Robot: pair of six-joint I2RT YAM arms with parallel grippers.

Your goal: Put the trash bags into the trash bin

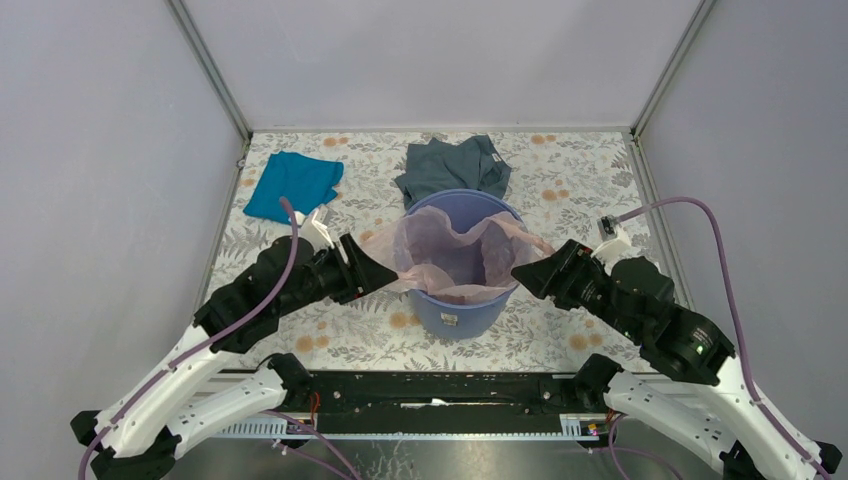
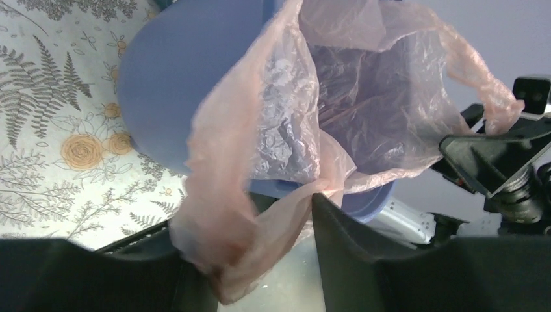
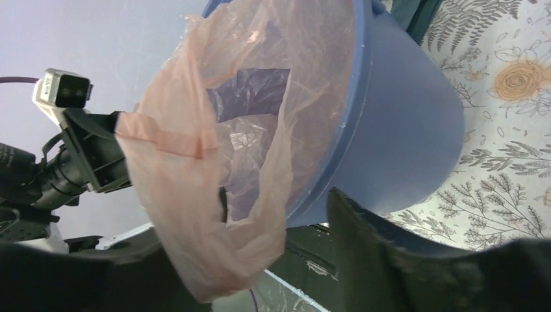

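The blue-violet trash bin point(image 1: 462, 308) stands upright mid-table. The pale pink trash bag point(image 1: 440, 262) sits inside it, its mouth spread over the rim and pulled out to both sides. My left gripper point(image 1: 384, 271) is at the bin's left side, jaws apart. In the left wrist view the bag point(image 2: 260, 214) drapes over one finger of the gripper point(image 2: 260, 244), beside the bin point(image 2: 175, 84). My right gripper point(image 1: 522, 272) is at the bin's right side, jaws apart. In the right wrist view the bag point(image 3: 195, 195) hangs over the left finger of the gripper point(image 3: 260, 244), next to the bin point(image 3: 403, 130).
A grey-blue garment point(image 1: 452, 165) lies behind the bin, touching its far rim. A teal cloth point(image 1: 292, 184) lies at the back left. Grey walls enclose the floral table on three sides. The arms' base rail point(image 1: 430, 395) runs along the near edge.
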